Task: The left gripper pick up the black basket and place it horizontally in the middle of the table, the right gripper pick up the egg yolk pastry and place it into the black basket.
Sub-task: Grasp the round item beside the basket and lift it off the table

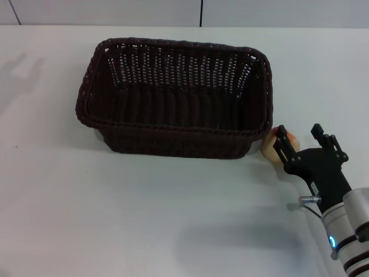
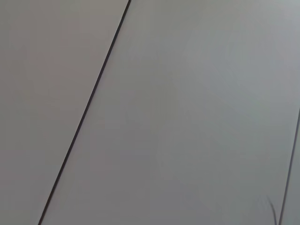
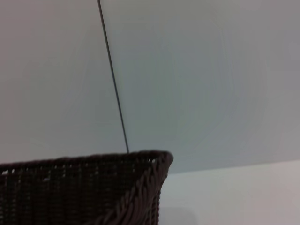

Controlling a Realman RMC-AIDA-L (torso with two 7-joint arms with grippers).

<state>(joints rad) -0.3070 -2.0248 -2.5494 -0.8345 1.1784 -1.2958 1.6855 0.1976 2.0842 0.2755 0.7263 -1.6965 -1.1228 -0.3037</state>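
The black basket [image 1: 176, 95] lies lengthwise across the middle of the white table [image 1: 115, 219], open side up and empty. Its rim corner also shows in the right wrist view [image 3: 140, 178]. The egg yolk pastry [image 1: 271, 147] sits on the table just off the basket's right near corner, partly hidden by my right gripper [image 1: 301, 138]. The right gripper is open, fingers spread, with its left finger in front of the pastry. The left gripper is out of view; its wrist view shows only a grey wall.
A grey panelled wall [image 3: 211, 70] with a dark seam stands behind the table. White tabletop stretches in front of and to the left of the basket.
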